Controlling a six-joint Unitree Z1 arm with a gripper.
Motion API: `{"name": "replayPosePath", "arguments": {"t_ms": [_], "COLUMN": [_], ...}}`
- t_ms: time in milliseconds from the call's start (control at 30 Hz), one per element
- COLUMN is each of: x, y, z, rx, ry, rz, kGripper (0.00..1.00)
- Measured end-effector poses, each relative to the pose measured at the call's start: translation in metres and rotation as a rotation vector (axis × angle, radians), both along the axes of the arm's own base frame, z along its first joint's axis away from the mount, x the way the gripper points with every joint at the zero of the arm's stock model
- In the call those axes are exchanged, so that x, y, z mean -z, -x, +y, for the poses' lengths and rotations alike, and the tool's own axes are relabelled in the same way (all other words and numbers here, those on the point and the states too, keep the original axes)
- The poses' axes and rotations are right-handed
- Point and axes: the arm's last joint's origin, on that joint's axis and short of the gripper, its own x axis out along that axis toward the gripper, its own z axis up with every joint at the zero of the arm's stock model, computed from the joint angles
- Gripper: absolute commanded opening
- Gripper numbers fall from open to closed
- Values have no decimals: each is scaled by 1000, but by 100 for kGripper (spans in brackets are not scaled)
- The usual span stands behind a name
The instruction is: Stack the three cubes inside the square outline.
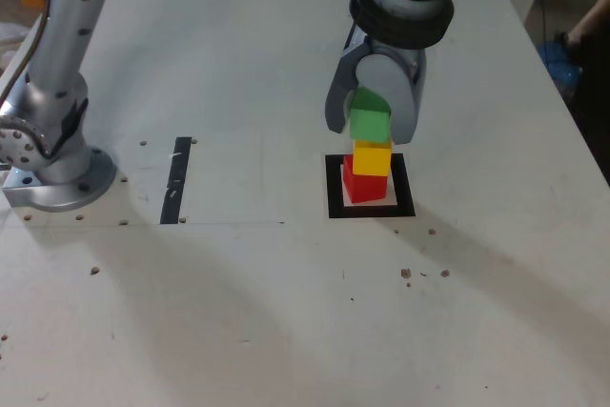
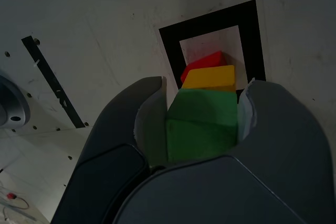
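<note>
A red cube (image 1: 362,184) rests inside the black square outline (image 1: 335,199), with a yellow cube (image 1: 373,157) on top of it. The green cube (image 1: 369,124) sits above the yellow one, held between the grey jaws of my gripper (image 1: 371,121), which is shut on it. I cannot tell whether the green cube touches the yellow one. The wrist view looks down past the green cube (image 2: 202,124) onto the yellow cube (image 2: 211,78), the red cube (image 2: 206,61) and the square outline (image 2: 170,51), with my gripper (image 2: 202,127) clamped on both green sides.
The arm's grey base (image 1: 52,164) stands at the exterior view's left. A thin black tape strip (image 1: 176,178) lies between the base and the outline. Small dark specks dot the white table (image 1: 238,312). Blue clutter (image 1: 562,59) sits past the table's right edge.
</note>
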Motion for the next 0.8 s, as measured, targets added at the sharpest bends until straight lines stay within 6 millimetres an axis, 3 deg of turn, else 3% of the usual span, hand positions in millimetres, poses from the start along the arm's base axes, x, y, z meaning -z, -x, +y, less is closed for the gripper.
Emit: {"name": "replayPosePath", "arguments": {"t_ms": [200,433,633,800], "x": [2,7,8,9], "y": [0,-2,-3,-3], "z": [-1,-1,-2,-2], "rx": [5,14,18,19], "ry": [12,24,25,28], "rz": [8,24,28,33], "kGripper": [26,40,61,88]}}
